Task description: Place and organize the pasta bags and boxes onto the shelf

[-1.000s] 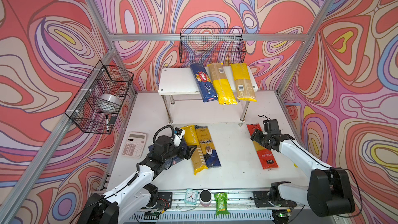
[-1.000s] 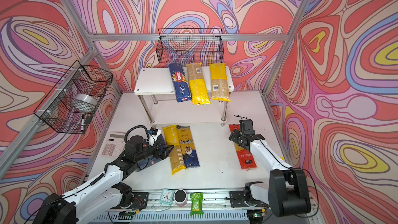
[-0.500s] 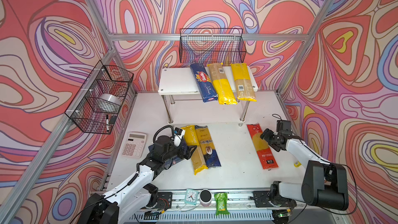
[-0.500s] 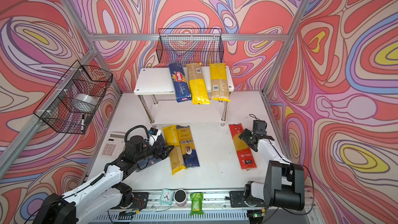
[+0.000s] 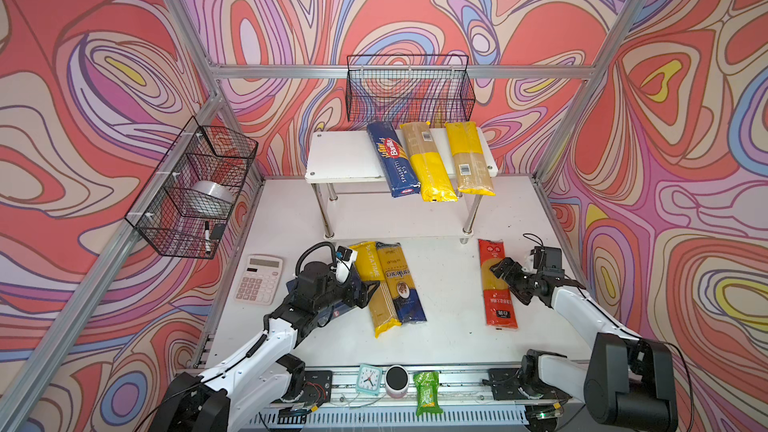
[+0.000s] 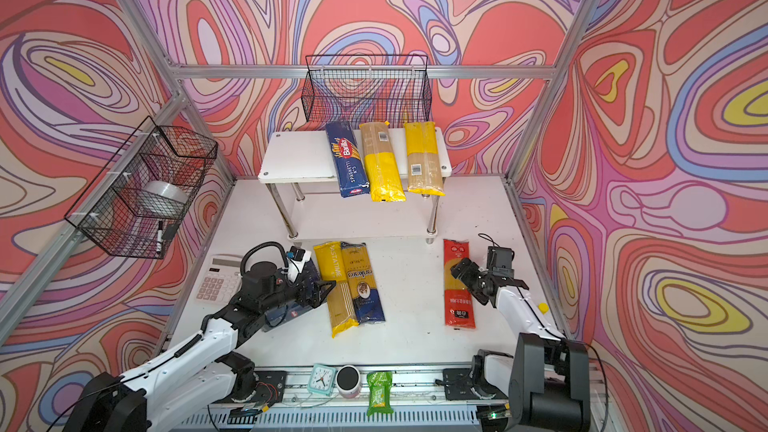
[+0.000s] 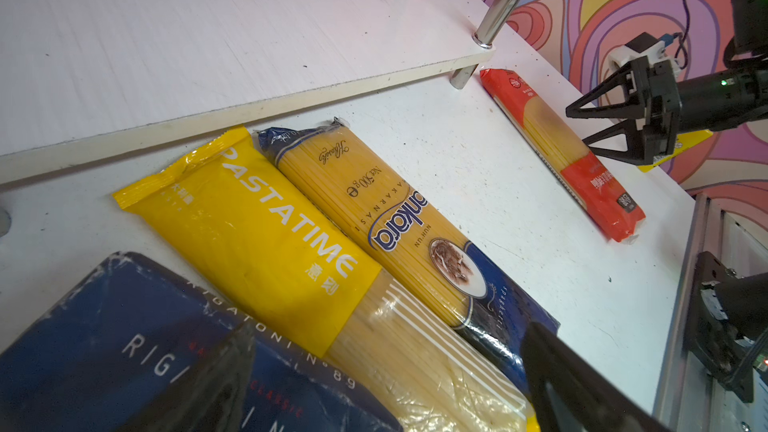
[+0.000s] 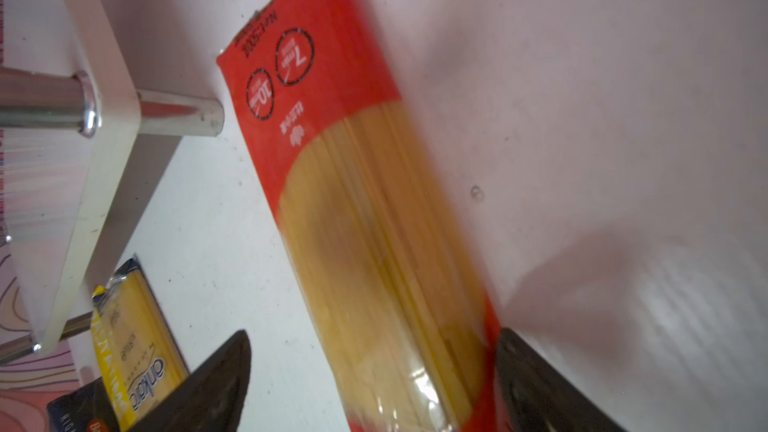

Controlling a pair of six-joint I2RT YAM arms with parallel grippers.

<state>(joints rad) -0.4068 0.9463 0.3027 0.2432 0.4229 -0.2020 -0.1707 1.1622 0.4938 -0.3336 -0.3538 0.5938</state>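
On the top board of the shelf (image 5: 345,155), in both top views, three packs lay side by side: one Spaghetti n.5 box (image 5: 392,158), a middle yellow-and-clear bag (image 5: 428,162) and an outer yellow-and-clear bag (image 5: 468,157). The surface (image 5: 449,313) carried three bags: the Pastatime bag (image 5: 372,284) touching the blue-and-gold bag (image 5: 401,282), and the red bag (image 5: 496,284) well apart.

Left wrist view: one rigatoni box (image 7: 124,347) lay against the Pastatime bag. The left gripper (image 7: 386,380) was spread, pinching nothing.

Right wrist view: the right gripper (image 8: 374,338) was spread, straddling the red bag; contact could not be told.
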